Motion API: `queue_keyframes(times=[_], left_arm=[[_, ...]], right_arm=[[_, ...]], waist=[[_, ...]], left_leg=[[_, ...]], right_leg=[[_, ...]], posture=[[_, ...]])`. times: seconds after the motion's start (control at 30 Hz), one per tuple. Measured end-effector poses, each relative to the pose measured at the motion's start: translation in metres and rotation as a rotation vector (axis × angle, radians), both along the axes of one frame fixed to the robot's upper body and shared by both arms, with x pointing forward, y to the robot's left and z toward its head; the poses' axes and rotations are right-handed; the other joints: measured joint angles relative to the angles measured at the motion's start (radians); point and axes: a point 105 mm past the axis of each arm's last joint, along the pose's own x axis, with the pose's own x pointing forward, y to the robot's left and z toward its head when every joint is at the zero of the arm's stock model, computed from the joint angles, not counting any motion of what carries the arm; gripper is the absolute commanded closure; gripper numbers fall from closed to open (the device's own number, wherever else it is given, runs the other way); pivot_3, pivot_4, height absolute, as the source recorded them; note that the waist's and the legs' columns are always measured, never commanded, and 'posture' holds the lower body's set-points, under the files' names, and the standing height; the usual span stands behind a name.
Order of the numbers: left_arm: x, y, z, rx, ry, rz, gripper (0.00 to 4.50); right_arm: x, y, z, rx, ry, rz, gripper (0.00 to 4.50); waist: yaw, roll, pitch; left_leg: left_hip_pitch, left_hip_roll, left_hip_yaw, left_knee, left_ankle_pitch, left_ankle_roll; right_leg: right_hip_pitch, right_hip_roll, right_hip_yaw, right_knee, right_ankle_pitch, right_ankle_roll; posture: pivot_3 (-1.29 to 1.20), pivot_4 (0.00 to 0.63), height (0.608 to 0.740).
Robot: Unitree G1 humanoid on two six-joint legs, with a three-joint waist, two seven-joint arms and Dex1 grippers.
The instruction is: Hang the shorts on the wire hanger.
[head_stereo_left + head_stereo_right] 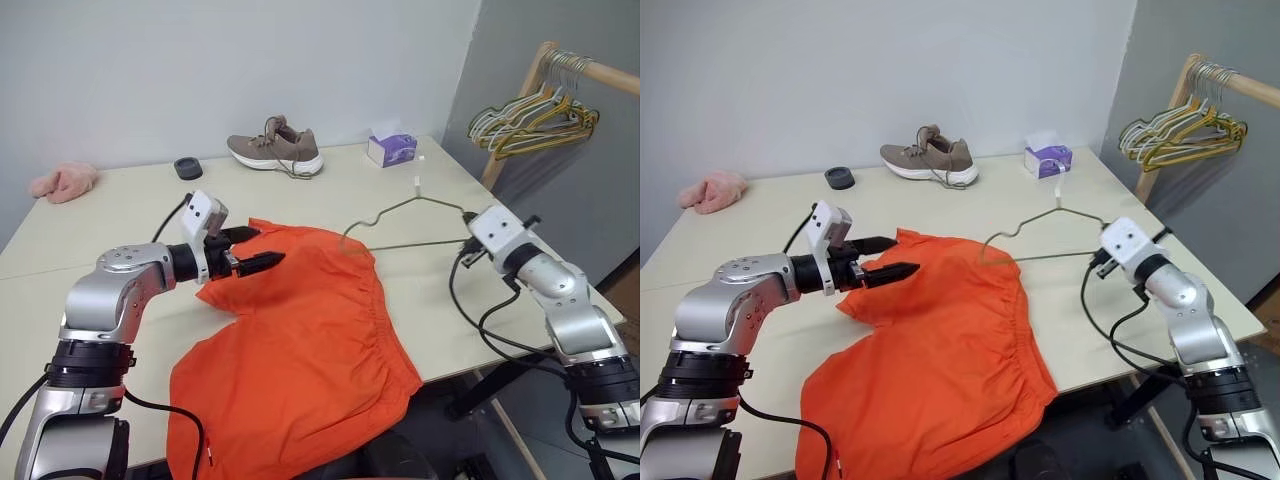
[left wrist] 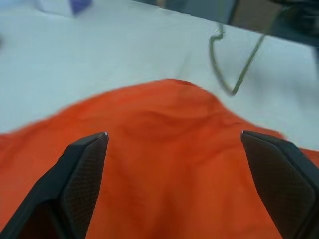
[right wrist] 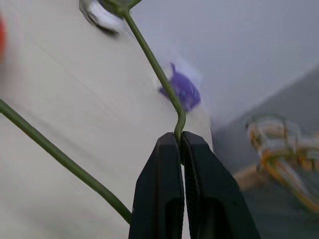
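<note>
Your right gripper has its fingers pressed together on the wire hanger, pinching the thin green wire at its right corner bend. The hanger is lifted off the table on that side, its triangular body reaching leftward from the grip so that its far end sits at the upper edge of the shorts; the hook rises at the top toward the back of the table. Your right arm reaches in from the table's right edge, forearm angled up and the gripper pointing roughly level toward the left.

Your left gripper has its fingers spread wide and holds nothing. In the left wrist view orange fabric lies between and beyond the two fingers, but you cannot tell whether the tips touch it. The left arm is bent at the elbow, with the gripper pointing right and slightly downward over the upper left part of the shorts.

The shorts lie spread on the table in front of you, the lower part draping over the near edge.
</note>
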Motion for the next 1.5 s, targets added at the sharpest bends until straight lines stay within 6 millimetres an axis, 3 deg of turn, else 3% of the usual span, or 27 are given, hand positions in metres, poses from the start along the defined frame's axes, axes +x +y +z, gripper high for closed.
queue_keyframes(times=[0.1,0.27,0.53,0.83,0.93,1.33,1.5], left_arm=[[-0.012,-0.007,0.001,-0.036,0.075,-0.067,0.00],[-0.027,-0.018,-0.005,-0.049,0.140,-0.142,0.00],[-0.040,-0.027,-0.032,0.003,0.207,-0.208,0.00],[-0.036,-0.029,-0.040,0.034,0.167,-0.203,0.00],[-0.036,-0.035,-0.041,0.014,0.161,-0.218,0.60],[-0.044,-0.039,-0.045,-0.022,0.187,-0.260,4.36],[-0.045,-0.038,-0.048,-0.024,0.182,-0.256,4.46]], right_arm=[[-0.007,0.026,0.008,-0.078,-0.078,0.115,4.47],[-0.013,0.050,0.010,-0.099,-0.120,0.215,4.47],[-0.016,0.071,0.029,-0.064,-0.179,0.291,4.47],[-0.024,0.085,0.039,-0.033,-0.201,0.348,4.47],[-0.026,0.088,0.041,-0.021,-0.202,0.360,4.50],[-0.030,0.093,0.043,0.007,-0.190,0.380,4.50],[-0.033,0.095,0.043,0.005,-0.190,0.387,4.50]], waist=[[-0.001,0.000,0.000],[-0.002,0.000,0.000],[-0.002,0.000,0.000],[-0.002,0.000,0.000],[-0.002,0.000,0.000],[-0.008,0.000,0.000],[-0.011,0.000,0.000]], left_leg=[[0.001,0.000,0.000,0.000,0.000,0.000],[0.001,0.000,-0.001,0.000,0.000,0.000],[0.001,0.000,-0.002,0.000,0.000,0.000],[0.001,0.000,-0.002,0.000,0.000,0.000],[0.001,0.000,-0.002,0.000,0.000,0.000],[0.002,0.000,-0.002,0.000,0.000,0.000],[0.002,0.000,-0.003,0.000,0.000,0.000]], right_leg=[[0.000,0.000,0.000,0.000,0.000,0.000],[0.001,0.000,0.001,0.001,0.000,0.000],[0.000,0.000,0.004,0.001,0.000,0.000],[0.000,0.000,0.005,0.001,0.000,0.000],[0.000,0.000,0.005,0.001,0.000,0.000],[0.000,0.000,0.005,0.001,0.000,0.000],[0.000,0.000,0.005,0.001,0.000,0.000]], posture=[[-0.32,0.000,0.740],[-0.32,0.000,0.740],[-0.32,0.000,0.740],[-0.33,0.000,0.740],[-0.33,0.000,0.740],[-0.33,0.000,0.740],[-0.33,0.000,0.740]])
